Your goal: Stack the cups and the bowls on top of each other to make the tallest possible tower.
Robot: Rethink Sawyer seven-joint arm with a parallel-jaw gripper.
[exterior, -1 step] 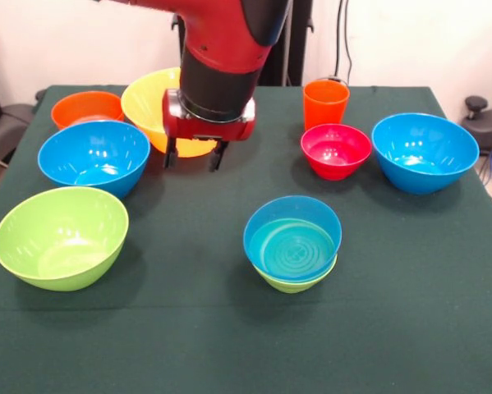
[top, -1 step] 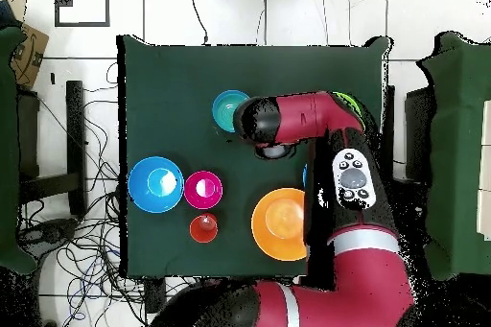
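My gripper [exterior, -1 step: 195,156] hangs open and empty above the cloth, just in front of the large yellow bowl [exterior, -1 step: 147,98]. Left of it sit an orange bowl [exterior, -1 step: 87,107], a blue bowl [exterior, -1 step: 94,156] and a large lime green bowl [exterior, -1 step: 61,236]. Near the middle, a blue bowl nests in a small green one, a low tower [exterior, -1 step: 292,244]. On the right stand the orange cup [exterior, -1 step: 325,102], a red-pink bowl [exterior, -1 step: 336,150] and another blue bowl [exterior, -1 step: 425,152]. In the overhead view the arm hides the gripper beside the tower [top, -1 step: 230,110].
A dark green cloth [exterior, -1 step: 180,328] covers the table. In the overhead view the blue bowl [top, -1 step: 155,184], pink bowl [top, -1 step: 203,189] and orange cup [top, -1 step: 203,229] cluster at the left. Cables lie on the floor around the table.
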